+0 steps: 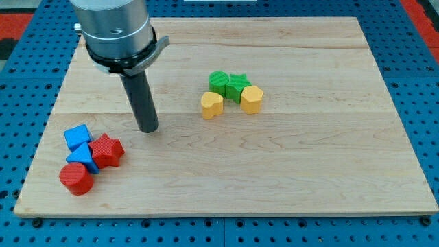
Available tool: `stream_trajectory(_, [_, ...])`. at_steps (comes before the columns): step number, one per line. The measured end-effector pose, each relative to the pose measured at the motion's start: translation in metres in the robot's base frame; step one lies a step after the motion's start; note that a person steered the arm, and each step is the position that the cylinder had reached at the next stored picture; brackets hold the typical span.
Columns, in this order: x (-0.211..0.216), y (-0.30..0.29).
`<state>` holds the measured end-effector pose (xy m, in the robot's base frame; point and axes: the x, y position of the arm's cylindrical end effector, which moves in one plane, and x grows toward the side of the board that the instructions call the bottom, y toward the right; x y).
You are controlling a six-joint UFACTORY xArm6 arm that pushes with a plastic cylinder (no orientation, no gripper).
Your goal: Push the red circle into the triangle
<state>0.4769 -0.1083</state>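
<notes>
Red circle (75, 179) sits at the wooden counter's (288, 171) lower left, touching the blue triangle (84, 158) beside a blue cube (77, 136) and red star (107, 150); my tip (148, 129) stands apart above them, no writing readable.

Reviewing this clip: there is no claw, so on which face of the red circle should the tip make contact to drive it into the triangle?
Probably the lower-left face of the red circle, pushing up-right: the blue triangle touches its upper-right edge. My tip stands apart, up and right of that cluster beside the red star, so it must circle round first.
</notes>
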Motion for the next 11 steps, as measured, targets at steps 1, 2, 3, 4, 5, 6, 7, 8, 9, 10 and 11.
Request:
stream_trajectory(1, [0.013, 0.051])
stream_trajectory(2, [0.035, 0.058])
stream_trajectory(3, [0.103, 0.067])
stream_trajectory(4, [0.142, 0.032])
stream_trajectory(5, [0.139, -0.040])
stream_trajectory(6, [0.139, -0.101])
stream_trajectory(7, [0.116, -0.108])
stream_trajectory(8, [0.093, -0.098])
stream_trajectory(9, [0.075, -0.095])
stream_trajectory(10, [0.059, -0.092])
stream_trajectory(11, [0.027, -0.053])
